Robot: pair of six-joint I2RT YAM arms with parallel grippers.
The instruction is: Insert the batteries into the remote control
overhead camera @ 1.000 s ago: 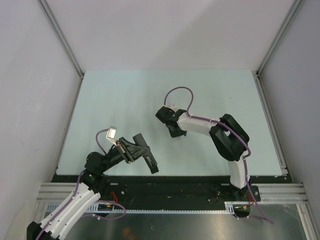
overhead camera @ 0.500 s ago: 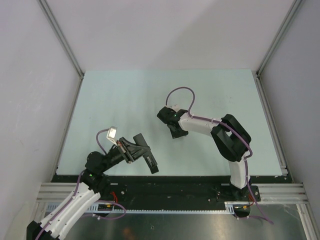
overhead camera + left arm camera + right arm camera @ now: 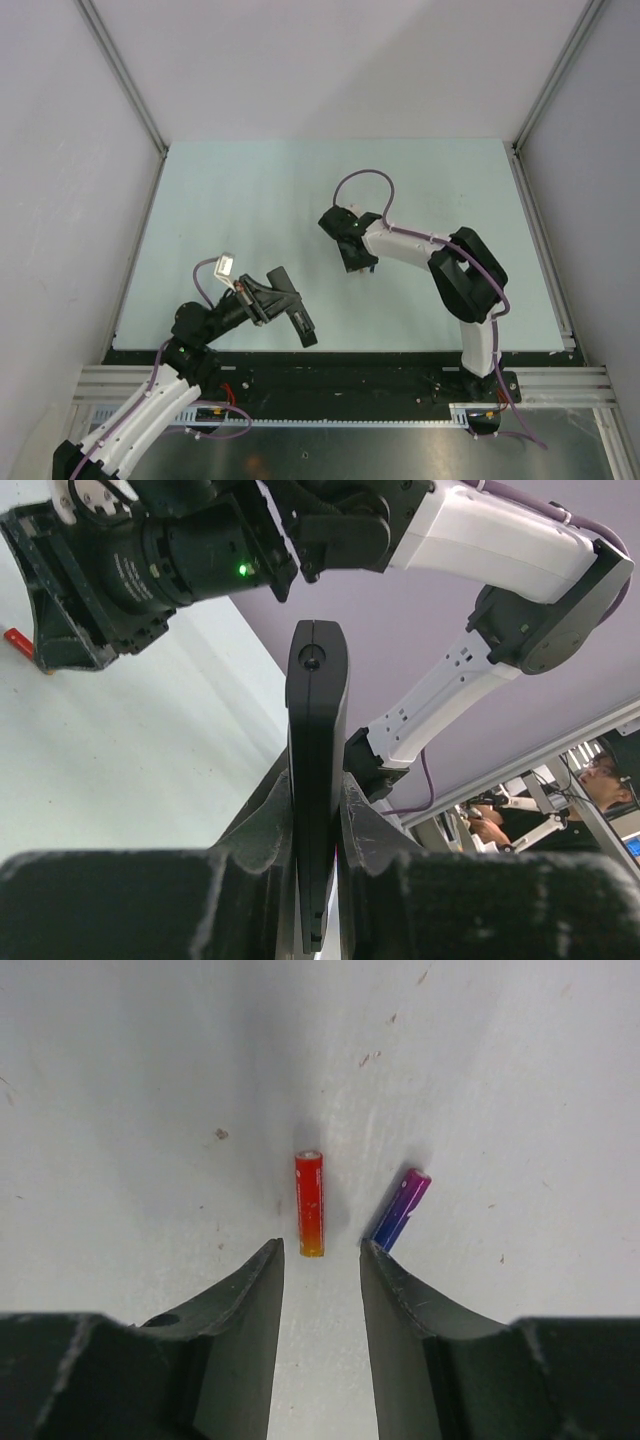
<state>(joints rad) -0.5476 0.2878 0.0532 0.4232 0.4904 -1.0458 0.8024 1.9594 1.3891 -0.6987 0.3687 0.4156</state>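
Top view: the left gripper holds the remote near the table's near edge, while the right gripper hangs mid-table.

Left wrist: its fingers are clamped on the remote.

Right wrist: the 2 fingers stand apart. The red battery lies just ahead of their gap, lengthwise along it, and the purple battery slants just to its right.

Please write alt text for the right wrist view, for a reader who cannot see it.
Two small batteries lie apart on a pale table, just beyond the open, empty right gripper. The red-orange battery lines up with the gap between the fingers; the blue-purple battery lies tilted to its right.
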